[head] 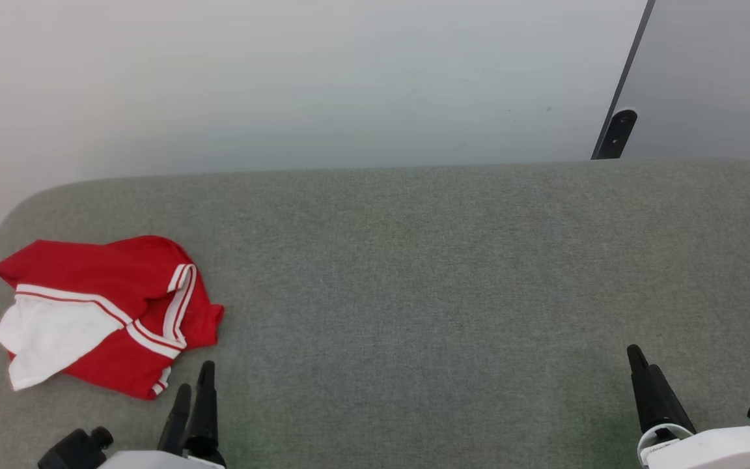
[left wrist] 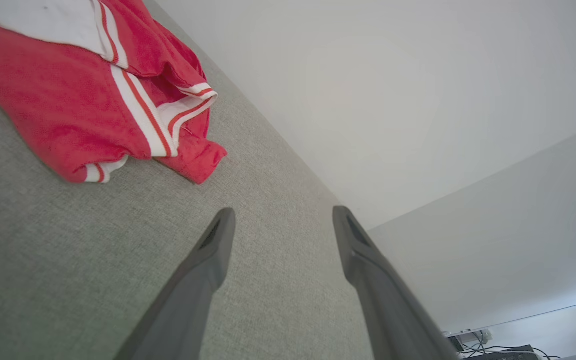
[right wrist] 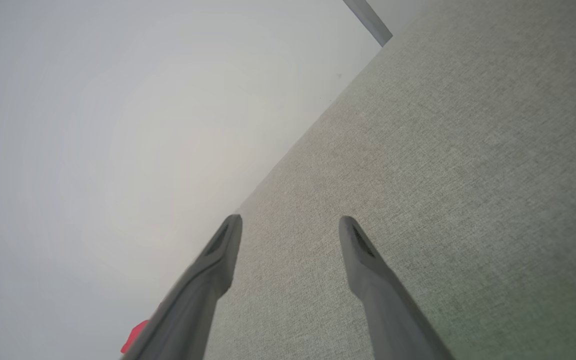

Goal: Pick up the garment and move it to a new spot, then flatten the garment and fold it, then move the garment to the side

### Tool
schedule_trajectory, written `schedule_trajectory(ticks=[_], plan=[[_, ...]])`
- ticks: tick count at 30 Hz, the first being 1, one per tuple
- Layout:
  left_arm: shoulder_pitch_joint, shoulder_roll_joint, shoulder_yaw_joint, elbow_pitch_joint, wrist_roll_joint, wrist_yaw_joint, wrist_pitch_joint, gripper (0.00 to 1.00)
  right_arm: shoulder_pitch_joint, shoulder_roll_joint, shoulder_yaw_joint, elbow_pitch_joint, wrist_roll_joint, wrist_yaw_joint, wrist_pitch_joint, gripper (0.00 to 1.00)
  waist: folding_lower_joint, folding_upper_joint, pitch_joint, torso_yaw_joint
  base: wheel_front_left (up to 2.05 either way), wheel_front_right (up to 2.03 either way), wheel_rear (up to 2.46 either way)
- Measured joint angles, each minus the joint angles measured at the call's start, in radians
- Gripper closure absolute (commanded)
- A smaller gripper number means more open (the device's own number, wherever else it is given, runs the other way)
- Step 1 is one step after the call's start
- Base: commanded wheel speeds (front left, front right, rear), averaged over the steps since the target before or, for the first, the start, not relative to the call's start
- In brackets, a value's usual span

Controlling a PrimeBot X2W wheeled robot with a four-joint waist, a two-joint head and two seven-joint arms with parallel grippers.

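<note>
Item 1, garment [head: 105, 312]: red jersey with a white sleeve and white-and-red striped trim. I see it lying bunched on the grey fabric surface [head: 427, 260], far left, near the rounded corner.

Item 2, left gripper [left wrist: 284, 211]: I read its fingers as spread wide with nothing between them. The tips are near the garment's closest edge, not touching it.

Item 3, right gripper [right wrist: 290, 220]: fingers spread wide and empty, over bare fabric at the right, well apart from the garment.

garment [head: 108, 312]: soft knit cloth | table [head: 453, 273]: grey woven fabric, matt | wall [head: 284, 78]: smooth
</note>
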Motion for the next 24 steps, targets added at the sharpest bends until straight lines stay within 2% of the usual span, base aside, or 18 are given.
schedule_trajectory(ticks=[14,24], plan=[[0.027,0.006,-0.038,-0.043,0.234,0.028,-0.045,0.0,0.015,0.005,0.002,-0.034,-0.226,0.0,-0.029,0.0,0.0,0.0,0.004,0.002,0.0,0.0,0.0],[0.049,0.018,-0.068,-0.065,0.359,0.044,-0.074,0.0,0.027,0.008,0.011,-0.045,-0.358,0.0,-0.047,0.0,0.0,0.0,0.002,0.002,0.0,0.0,0.0]])
